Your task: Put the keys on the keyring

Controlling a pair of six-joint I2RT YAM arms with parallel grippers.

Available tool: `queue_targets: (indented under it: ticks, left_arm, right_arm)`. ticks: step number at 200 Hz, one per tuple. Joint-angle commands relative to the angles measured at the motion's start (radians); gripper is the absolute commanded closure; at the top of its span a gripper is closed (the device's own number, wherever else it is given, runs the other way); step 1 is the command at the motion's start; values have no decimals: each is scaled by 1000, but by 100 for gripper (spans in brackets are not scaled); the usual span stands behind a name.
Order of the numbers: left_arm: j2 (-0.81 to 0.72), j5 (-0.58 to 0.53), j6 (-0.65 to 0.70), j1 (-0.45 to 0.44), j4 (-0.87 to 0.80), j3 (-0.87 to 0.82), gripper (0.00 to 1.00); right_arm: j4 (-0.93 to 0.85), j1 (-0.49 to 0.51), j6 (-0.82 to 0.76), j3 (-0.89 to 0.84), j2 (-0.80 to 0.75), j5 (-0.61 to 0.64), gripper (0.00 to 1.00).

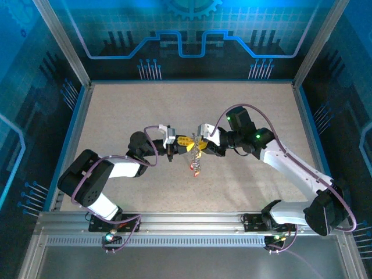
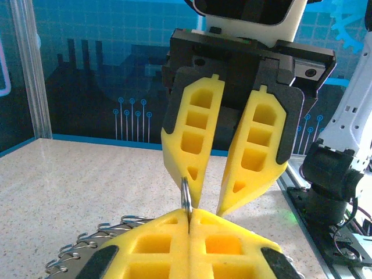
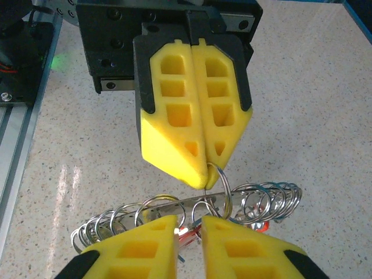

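Note:
Both grippers meet above the table's middle. My left gripper (image 1: 187, 142) (image 2: 190, 214) (image 3: 206, 177) is shut on the rim of a thin silver wire ring (image 3: 224, 183) (image 2: 186, 197). Below that ring hangs a bundle (image 1: 196, 163) of several small wire rings (image 3: 273, 200) (image 2: 87, 244) strung along a flat grey metal band, the keyring (image 3: 174, 204), which I see edge-on. Red key heads (image 3: 195, 232) (image 1: 195, 170) peek out under it; the blades are hidden. My right gripper (image 1: 197, 145) (image 3: 190, 224) (image 2: 208, 197) is open, one fingertip (image 2: 190, 183) beside the held ring.
The speckled beige table (image 1: 253, 104) lies under the hanging bundle, with blue walls around it. An aluminium rail (image 1: 192, 224) with the arm bases runs along the near edge.

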Motion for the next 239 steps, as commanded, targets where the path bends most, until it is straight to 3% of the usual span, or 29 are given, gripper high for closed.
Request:
queue_targets:
  ticks: [1, 58, 135, 239]
  left_arm:
    - [-34, 22, -8, -10, 50, 32, 100]
    - [-55, 15, 22, -17, 50, 11, 100]
    - [-44, 0, 10, -19, 50, 25, 100]
    - [-67, 8, 34, -40, 50, 10, 100]
  right_arm:
    - [51, -2, 32, -1, 14, -42, 81]
    - [74, -10, 55, -3, 20, -42, 79]
    - [132, -50, 126, -98, -93, -43, 74]
    - [188, -13, 165, -90, -50, -87, 74]
